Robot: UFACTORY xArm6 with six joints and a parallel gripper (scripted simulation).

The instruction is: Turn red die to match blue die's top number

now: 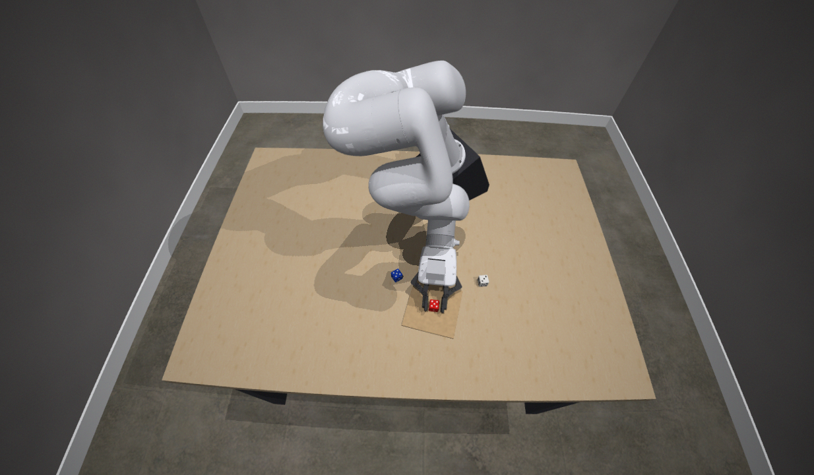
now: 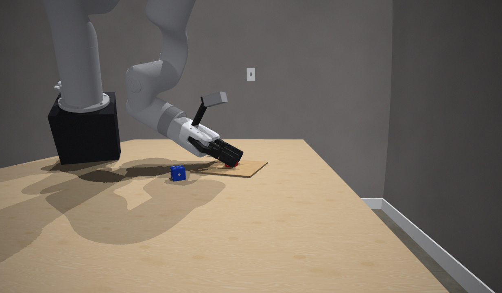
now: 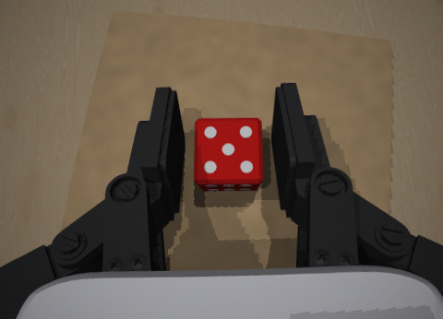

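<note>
The white die (image 1: 483,280) sat on the counter (image 1: 280,330) off to one side of the gripper (image 1: 434,303), well apart from it; the blue die (image 1: 396,275) sat on the other side, nearer the gripper's body and just off the mat (image 1: 418,323). In the exterior view the blue die (image 2: 177,172) lay in the arm's shadow with five pips on top and one pip on the side facing the camera. Neither die stood between the fingers or touched the mat.

The gripper (image 3: 228,135) was tilted down low over the mat (image 3: 345,92), partly open and holding nothing. A narrow gap showed on each side between the fingers and the red die (image 3: 228,151).

The red die rested flat on the mat, between the fingers, inside the mat's edges. Its top face showed five white pips. The face toward the gripper's body showed a row of pips at its upper edge; count not readable.
</note>
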